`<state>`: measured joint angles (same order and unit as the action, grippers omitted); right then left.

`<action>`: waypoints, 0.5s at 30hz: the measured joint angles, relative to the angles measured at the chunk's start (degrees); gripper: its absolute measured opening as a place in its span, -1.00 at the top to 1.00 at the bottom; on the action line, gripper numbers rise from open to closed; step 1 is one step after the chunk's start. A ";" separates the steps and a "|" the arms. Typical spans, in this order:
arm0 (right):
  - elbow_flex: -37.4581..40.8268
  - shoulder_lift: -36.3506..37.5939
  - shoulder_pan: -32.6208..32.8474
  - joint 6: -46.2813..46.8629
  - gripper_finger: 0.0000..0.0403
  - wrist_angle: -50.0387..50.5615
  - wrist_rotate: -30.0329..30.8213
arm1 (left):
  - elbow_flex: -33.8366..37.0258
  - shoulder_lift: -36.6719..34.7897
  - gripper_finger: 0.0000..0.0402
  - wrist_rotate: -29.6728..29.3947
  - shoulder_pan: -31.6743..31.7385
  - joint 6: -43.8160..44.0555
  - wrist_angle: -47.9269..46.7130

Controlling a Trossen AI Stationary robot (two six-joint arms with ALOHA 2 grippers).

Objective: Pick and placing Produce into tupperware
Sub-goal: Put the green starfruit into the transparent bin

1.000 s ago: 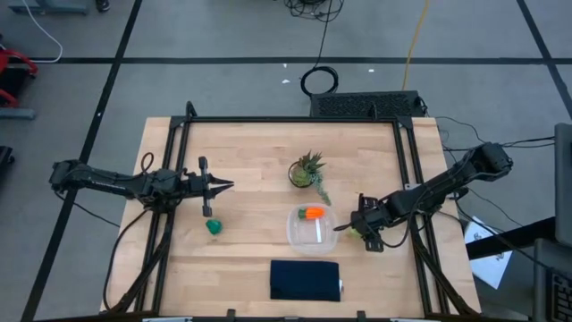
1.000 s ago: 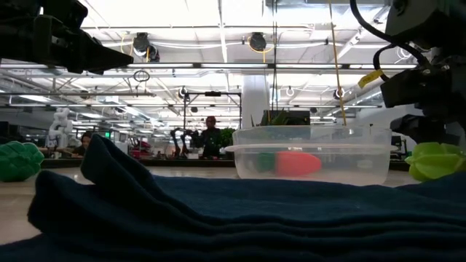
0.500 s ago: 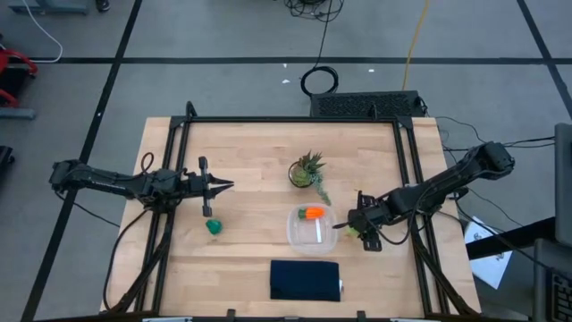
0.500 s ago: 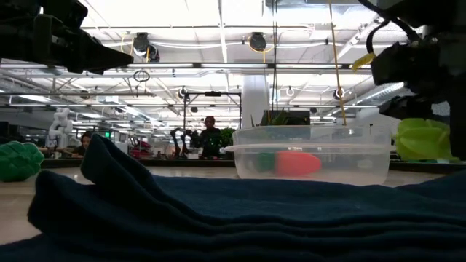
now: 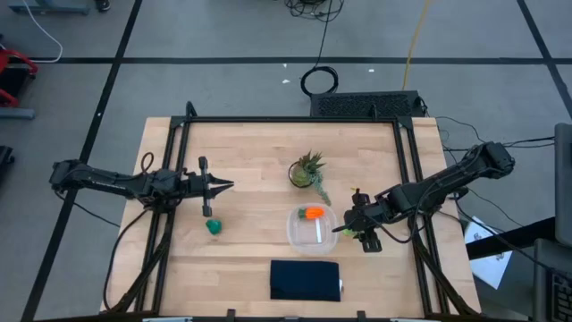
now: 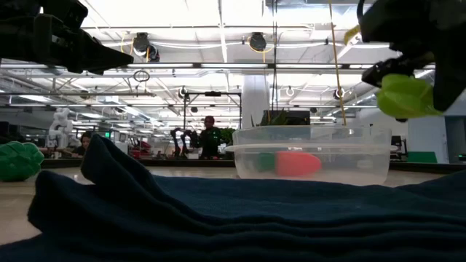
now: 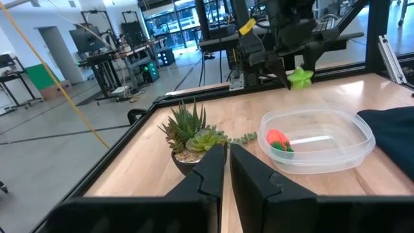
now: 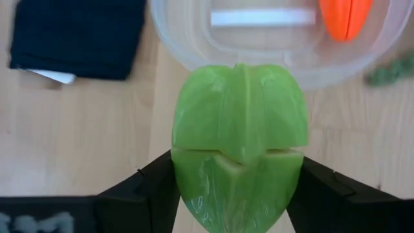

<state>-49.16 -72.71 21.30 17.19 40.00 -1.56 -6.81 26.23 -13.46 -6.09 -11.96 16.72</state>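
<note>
The clear tupperware [image 5: 311, 229] stands right of the table's middle, with the orange carrot [image 5: 312, 213] lying in it. On the wood to its left rests the dark green piece [image 5: 213, 226]. My right gripper [image 5: 345, 229] hovers just right of the container, shut on the lime-green piece [image 8: 239, 139], which in the low view hangs above rim height [image 6: 406, 94]. Over the table's left part my left gripper [image 5: 227, 186] hovers shut and holds nothing; it points toward the potted plant. My right gripper pinches the lime-green piece between its two fingers, one on each side of its lower half [image 8: 194, 188]. The fingers come slanting down from the table's right side. The piece is lifted clear of the table, beside the container's right rim [image 6: 378, 135].
A spiky potted plant [image 5: 308, 172] stands just beyond the container. A dark navy folded cloth [image 5: 306, 279] lies near the front edge and fills the low view's foreground [image 6: 218, 211]. A white strip [image 8: 262, 17] lies in the container. People show far back in the room.
My right gripper has risen with the lime-green piece, lifting it off the table to above the container's rim height, and has drifted slightly left toward the container. It has stayed shut on the piece.
</note>
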 joint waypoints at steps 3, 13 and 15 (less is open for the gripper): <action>-1.94 0.02 -0.59 -1.57 -0.03 1.05 0.00 | 0.00 -0.01 0.85 -0.01 0.00 0.00 0.01; -6.83 0.04 -2.52 -4.79 -0.05 6.02 0.02 | 0.00 0.00 0.85 -0.01 0.00 -0.01 0.01; -7.28 0.04 -2.63 -5.02 -0.04 6.58 0.02 | 0.00 -0.01 0.85 0.01 0.00 -0.01 -0.01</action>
<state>-56.44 -72.66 18.67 12.17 46.58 -1.54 -6.81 26.22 -13.45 -6.09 -11.97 16.71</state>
